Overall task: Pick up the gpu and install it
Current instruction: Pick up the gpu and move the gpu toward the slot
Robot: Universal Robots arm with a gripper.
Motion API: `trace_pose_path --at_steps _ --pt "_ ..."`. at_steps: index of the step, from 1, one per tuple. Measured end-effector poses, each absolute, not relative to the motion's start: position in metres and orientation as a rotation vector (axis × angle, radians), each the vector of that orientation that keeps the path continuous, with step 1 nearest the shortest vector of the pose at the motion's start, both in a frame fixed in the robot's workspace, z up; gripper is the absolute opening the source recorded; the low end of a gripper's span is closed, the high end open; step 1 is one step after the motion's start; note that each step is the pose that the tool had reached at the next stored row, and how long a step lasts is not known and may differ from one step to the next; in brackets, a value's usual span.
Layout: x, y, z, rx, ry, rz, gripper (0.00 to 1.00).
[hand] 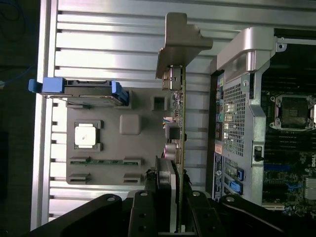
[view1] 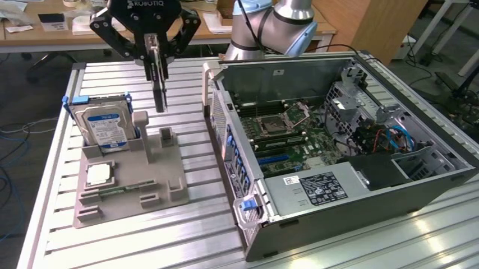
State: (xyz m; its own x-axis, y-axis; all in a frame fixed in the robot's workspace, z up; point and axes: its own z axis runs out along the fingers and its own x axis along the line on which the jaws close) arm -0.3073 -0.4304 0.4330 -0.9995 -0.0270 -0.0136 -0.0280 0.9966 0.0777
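Observation:
The gpu (view1: 159, 87) hangs on edge from my gripper (view1: 156, 59), which is shut on its upper edge. The card is clear of the grey holder (view1: 131, 179) and hovers above the holder's back right part. In the wrist view the gpu (hand: 178, 118) shows edge-on, with its pale metal bracket (hand: 180, 42) at the far end and my gripper (hand: 175, 175) clamped on the near part. The open computer case (view1: 337, 140) lies to the exterior view's right of the card, its motherboard (view1: 295, 134) exposed.
On the holder stand a silver hard drive with a blue label (view1: 109, 126), a processor chip (view1: 98, 175) and a narrow green memory stick (view1: 123, 189). The case's perforated rear wall (hand: 232, 113) stands close beside the card. Everything rests on a slatted metal table (view1: 187, 235).

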Motion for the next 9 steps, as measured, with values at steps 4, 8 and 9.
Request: trace_pose_path --at_steps 4,8,9 --pt "-0.3073 -0.4304 0.4331 -0.043 3.126 0.122 0.28" --pt "-0.302 -0.4304 0.4332 -0.043 3.126 0.122 0.28" --pt "-0.3003 -0.4304 0.4332 -0.043 3.127 0.122 0.28"
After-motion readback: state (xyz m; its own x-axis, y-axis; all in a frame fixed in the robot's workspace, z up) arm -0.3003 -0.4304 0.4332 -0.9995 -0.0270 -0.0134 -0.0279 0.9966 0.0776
